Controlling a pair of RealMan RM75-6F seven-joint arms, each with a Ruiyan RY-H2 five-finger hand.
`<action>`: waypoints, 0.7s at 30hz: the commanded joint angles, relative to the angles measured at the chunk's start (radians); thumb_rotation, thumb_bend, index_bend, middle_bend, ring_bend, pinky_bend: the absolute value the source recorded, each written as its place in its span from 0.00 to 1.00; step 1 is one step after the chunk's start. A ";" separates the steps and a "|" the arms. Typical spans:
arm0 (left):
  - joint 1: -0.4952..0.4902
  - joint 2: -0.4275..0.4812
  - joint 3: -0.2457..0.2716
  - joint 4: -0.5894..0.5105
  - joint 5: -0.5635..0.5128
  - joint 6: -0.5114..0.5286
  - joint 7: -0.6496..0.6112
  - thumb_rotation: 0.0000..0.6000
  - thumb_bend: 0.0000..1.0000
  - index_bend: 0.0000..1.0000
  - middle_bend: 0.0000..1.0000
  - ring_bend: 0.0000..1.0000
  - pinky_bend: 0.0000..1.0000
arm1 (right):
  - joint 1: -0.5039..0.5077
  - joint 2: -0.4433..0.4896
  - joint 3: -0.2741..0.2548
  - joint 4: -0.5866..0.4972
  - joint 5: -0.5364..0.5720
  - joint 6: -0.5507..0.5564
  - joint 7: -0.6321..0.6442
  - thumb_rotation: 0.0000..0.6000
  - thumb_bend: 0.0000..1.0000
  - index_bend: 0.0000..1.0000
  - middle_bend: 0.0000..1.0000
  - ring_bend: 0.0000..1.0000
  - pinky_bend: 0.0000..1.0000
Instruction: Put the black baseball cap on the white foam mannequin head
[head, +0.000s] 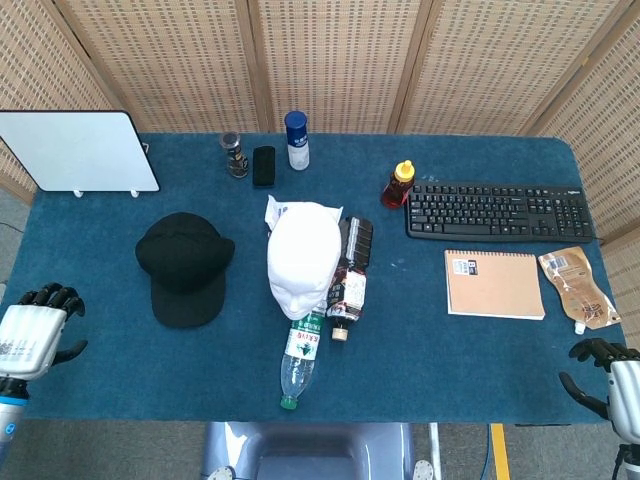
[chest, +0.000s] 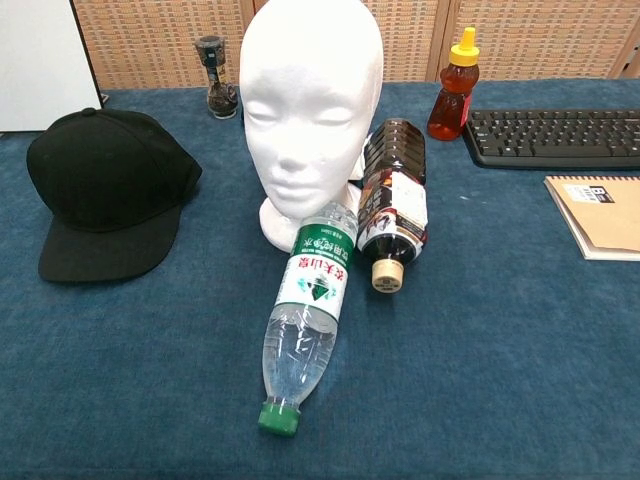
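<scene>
Black baseball cap (head: 183, 265) from the head view: it lies flat on the blue table (head: 480, 370), left of centre, round crown toward the far side and flat brim toward the near edge, all one matte black. Just to its right, apart from it, stands the white foam mannequin head (head: 303, 259), bare on top, face turned to the near edge. A clear water bottle (head: 301, 358) with a green cap lies in front of the foam head, and a dark bottle (head: 348, 275) lies along the head's right side. The left hand (head: 33, 330) hangs over the table's near left edge, well apart from the cap, its dark fingers (head: 52, 295) curled inward over a white palm with nothing between them. The right hand (head: 603, 378) sits at the near right corner, fingers over the table, likewise bent in and empty, near a brown pouch (head: 578, 287) but not touching it.

From the chest view, the cap (chest: 108, 190) shows a button on top of its crown and a broad brim pointing to the near left; its right side comes close to the foam head (chest: 309, 105) without contact. The water bottle (chest: 305, 327) leans against the head's base and the dark bottle (chest: 391, 210) rests beside it. Neither hand shows here
</scene>
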 joint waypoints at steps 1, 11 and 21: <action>-0.024 -0.029 -0.008 0.023 -0.003 -0.020 -0.011 1.00 0.12 0.53 0.39 0.28 0.45 | 0.000 0.000 0.000 -0.001 -0.002 0.000 0.001 1.00 0.23 0.50 0.54 0.56 0.59; -0.089 -0.143 -0.012 0.083 -0.052 -0.108 -0.015 1.00 0.13 0.67 0.57 0.44 0.64 | -0.013 -0.001 -0.005 0.007 0.000 0.014 0.012 1.00 0.23 0.50 0.54 0.56 0.59; -0.116 -0.280 -0.003 0.179 -0.029 -0.092 0.016 1.00 0.21 0.67 0.58 0.46 0.70 | -0.027 0.000 -0.008 0.020 0.010 0.023 0.025 1.00 0.23 0.50 0.54 0.56 0.59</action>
